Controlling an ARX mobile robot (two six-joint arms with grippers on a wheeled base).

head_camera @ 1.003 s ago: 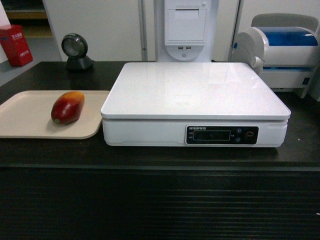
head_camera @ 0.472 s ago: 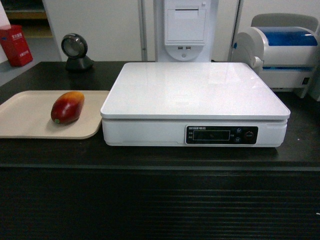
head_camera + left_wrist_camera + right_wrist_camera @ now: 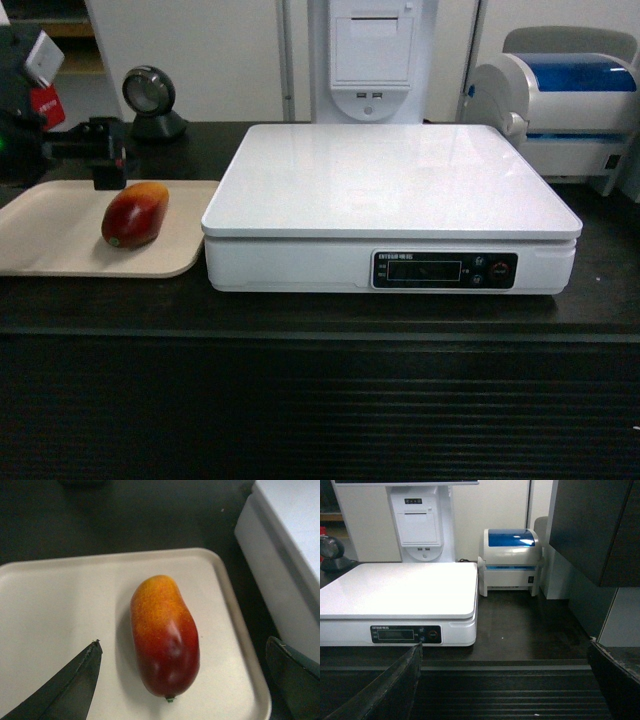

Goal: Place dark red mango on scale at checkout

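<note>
I see the dark red mango (image 3: 135,214) lying on the beige tray (image 3: 50,245) at the left of the checkout (image 3: 320,400), just left of the white scale (image 3: 390,190). My left gripper (image 3: 182,680) hangs above the fruit, fingers spread wide, touching nothing. My right gripper (image 3: 505,685) is spread too, near the counter's front edge.

the left arm (image 3: 25,110) at the upper left of the head view is black and blocky, with a white tag-like panel near its top and a green glow at the frame edge. both wrist views show dark, tapered, matte fingers (image 3: 65,685) at the lower corners.
</note>
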